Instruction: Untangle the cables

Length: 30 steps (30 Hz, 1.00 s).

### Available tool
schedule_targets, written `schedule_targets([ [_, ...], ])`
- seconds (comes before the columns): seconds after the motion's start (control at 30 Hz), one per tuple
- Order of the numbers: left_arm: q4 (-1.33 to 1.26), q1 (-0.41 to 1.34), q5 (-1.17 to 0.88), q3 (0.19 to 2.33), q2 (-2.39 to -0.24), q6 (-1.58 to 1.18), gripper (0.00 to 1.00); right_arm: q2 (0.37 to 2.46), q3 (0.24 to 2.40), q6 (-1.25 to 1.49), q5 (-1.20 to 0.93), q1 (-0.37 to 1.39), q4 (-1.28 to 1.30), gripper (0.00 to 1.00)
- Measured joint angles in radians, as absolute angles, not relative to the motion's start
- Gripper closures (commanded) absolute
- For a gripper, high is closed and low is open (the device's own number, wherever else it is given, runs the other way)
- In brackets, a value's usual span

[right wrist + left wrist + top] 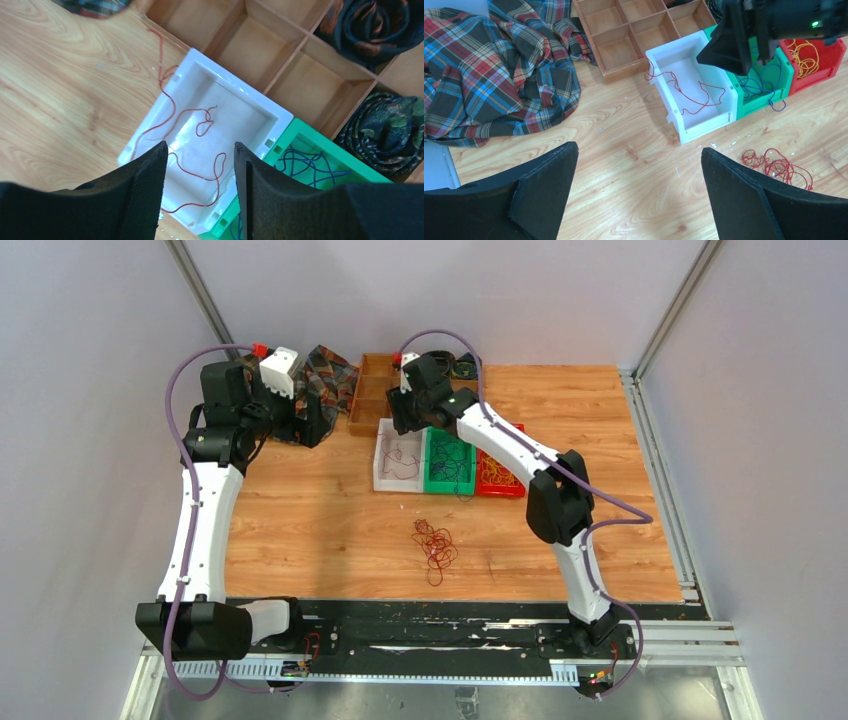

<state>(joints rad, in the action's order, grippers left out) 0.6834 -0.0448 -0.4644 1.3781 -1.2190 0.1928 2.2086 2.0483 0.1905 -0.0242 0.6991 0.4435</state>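
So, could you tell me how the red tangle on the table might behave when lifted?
The red tangle is thin loops, so it would probably droop limply. Strands overlap, so several likely lift together. It looks light for its spread.

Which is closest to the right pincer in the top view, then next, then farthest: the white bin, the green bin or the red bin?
1. White bin: leftmost of the row, under the right pincer.
2. Green bin: in the middle of the row.
3. Red bin: at the row's right end.

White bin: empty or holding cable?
Not empty: red cable lies inside the white bin, one end trailing over its rim.
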Motion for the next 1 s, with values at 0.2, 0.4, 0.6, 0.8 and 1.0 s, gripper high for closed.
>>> schedule_targets([
  [0.2, 0.683, -0.047, -0.466, 1.378, -1.219, 0.191, 0.02, 2.152, 2.037, 0.211, -0.073, 0.705, 0.405, 0.43],
  [0.4, 0.683, -0.049, -0.466, 1.378, -1.219, 0.192, 0.02, 2.162, 2.03, 0.212, -0.133, 0.743, 0.408, 0.44],
  [0.6, 0.683, -0.05, -0.464, 1.378, -1.219, 0.196, 0.02, 2.194, 2.03, 0.211, -0.2, 0.761, 0.424, 0.51],
  [0.8, 0.683, -0.05, -0.463, 1.378, -1.219, 0.199, 0.02, 2.24, 2.032, 0.194, -0.217, 0.761, 0.46, 0.67],
  [1.0, 0.683, -0.05, -0.462, 1.378, -1.219, 0.199, 0.02, 2.252, 2.032, 0.19, -0.22, 0.76, 0.486, 0.99],
])
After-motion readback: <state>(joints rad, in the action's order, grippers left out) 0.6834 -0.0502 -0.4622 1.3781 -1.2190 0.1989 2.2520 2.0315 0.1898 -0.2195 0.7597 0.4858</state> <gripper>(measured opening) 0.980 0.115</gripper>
